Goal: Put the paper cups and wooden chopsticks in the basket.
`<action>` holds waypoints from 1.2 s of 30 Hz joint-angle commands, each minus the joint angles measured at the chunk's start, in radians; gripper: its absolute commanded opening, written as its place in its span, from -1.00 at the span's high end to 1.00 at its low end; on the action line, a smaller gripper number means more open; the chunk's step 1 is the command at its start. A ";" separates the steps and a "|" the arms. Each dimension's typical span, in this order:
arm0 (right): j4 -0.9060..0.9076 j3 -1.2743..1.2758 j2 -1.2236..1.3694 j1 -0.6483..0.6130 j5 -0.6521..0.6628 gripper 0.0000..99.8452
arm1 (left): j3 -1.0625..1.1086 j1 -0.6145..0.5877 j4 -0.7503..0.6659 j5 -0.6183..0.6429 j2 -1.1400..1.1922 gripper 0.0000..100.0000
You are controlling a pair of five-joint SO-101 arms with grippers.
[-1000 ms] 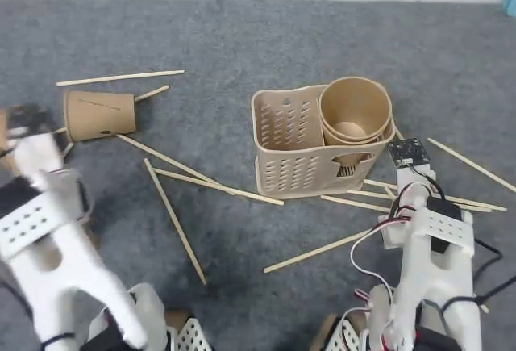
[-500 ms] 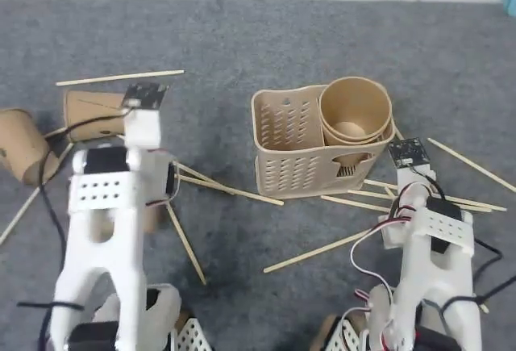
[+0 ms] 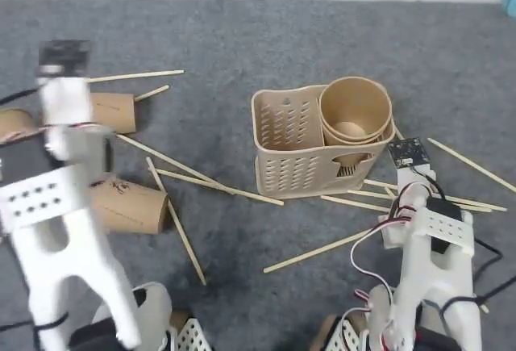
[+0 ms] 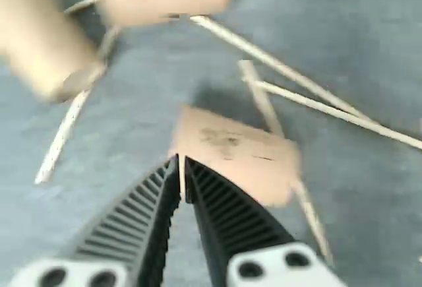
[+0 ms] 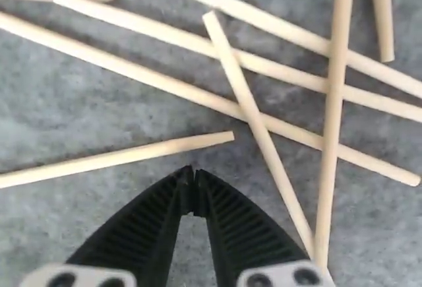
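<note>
Grey carpet (image 3: 242, 36) covers the whole work area in my high view. Basket (image 3: 290, 153) stands upright approx mid-frame, w/ perforated walls. Its 3 o'clk half holds nested paper cups (image 3: 355, 109), mouths up; I count at least two rims.

Outside the basket I see three more cups, all on their sides:
- Near cup (image 3: 129, 204) is at 8 o'clk from the basket, just beside the L arm (image 3: 56, 222). A chopstick (image 3: 181, 234) runs past its 3 o'clk end.
- Second cup (image 3: 113, 111) is at 9–10 o'clk, partly behind that arm.
- Third cup (image 3: 14, 121) is at the far 9 o'clk edge, mostly hidden.

Loose sticks lie on the carpet around the basket:
- Long stick (image 3: 218, 183) lies btwn the near cup and the basket's 7 o'clk corner.
- Single stick (image 3: 318, 252) lies at 6 o'clk.
- Stick cluster (image 3: 419, 198) lies at 4–5 o'clk, by the R arm (image 3: 431, 238).
- Far stick (image 3: 133, 76) lies at 10 o'clk.

L gripper (image 4: 182, 161) has its fingers pressed together w/ nothing btwn them. Its tips are at the near cup's edge; can't tell if they touch it. R gripper (image 5: 194, 171) is also pinched together and empty. Its tips are over bare carpet, just beside the end of one stick (image 5: 132, 155), w/ crossed sticks (image 5: 264, 128) past it.
</note>
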 commanded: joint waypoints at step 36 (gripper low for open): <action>-0.027 -0.002 -0.035 0.002 0.015 0.98 | 0.094 0.140 -0.087 0.104 0.505 0.98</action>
